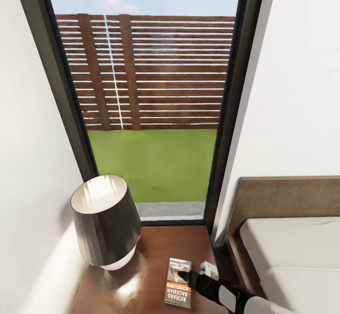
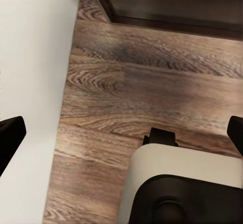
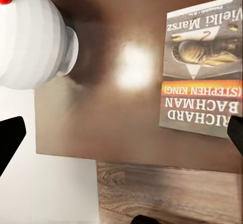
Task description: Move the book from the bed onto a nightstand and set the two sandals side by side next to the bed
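The book lies flat on the glossy dark-brown nightstand, near its front right, with its cover up. In the right wrist view the book rests free on the nightstand top. My right gripper hovers just over the book, open, its fingers spread wide and nothing between them. The bed with its brown headboard stands to the right of the nightstand. My left gripper hangs open over the wood floor. The sandals are out of view.
A lamp with a dark shade fills the nightstand's left half; its white ribbed base sits close to the book. A tall dark-framed window is behind. White walls close in on both sides. Dark furniture borders the floor.
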Controlling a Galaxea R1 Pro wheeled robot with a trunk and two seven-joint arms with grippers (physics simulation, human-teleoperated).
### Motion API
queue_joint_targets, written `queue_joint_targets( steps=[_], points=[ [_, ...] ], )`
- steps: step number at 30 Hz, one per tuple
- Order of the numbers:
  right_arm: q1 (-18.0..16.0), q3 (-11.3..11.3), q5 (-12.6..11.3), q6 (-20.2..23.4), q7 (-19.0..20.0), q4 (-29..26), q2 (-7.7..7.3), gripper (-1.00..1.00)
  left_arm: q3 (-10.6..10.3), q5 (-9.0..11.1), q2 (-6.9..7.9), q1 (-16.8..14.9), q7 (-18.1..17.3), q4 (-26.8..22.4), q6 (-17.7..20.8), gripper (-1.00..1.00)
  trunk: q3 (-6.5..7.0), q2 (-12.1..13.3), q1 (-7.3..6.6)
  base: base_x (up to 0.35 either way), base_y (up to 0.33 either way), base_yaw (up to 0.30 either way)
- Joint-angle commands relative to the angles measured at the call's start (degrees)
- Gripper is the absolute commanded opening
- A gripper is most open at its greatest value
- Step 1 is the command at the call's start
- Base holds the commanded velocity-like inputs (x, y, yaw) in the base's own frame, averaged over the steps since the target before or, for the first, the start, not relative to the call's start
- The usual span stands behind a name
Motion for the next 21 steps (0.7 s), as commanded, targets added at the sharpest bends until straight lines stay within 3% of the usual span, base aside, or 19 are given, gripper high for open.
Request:
queue_joint_targets(
  steps=[1, 21],
  points=[
    [0.59, -0.18, -0.64, 0.12, 0.08, 0.09, -0.02, 1.00, -0.48, 0.31, 0.05, -0.02, 0.33, -0.06, -0.12, 1.00, 0.13, 0.39, -0.23, 0.000, 0.000, 0.000],
    [12.59, -0.17, -0.58, -1.39, -6.09, 0.22, -0.85, 1.00, -0.94, -0.03, -0.41, -0.02, 0.21, 2.34, -0.16, 1.00, 3.72, 8.41, -4.62, 0.000, 0.000, 0.000]
  ],
)
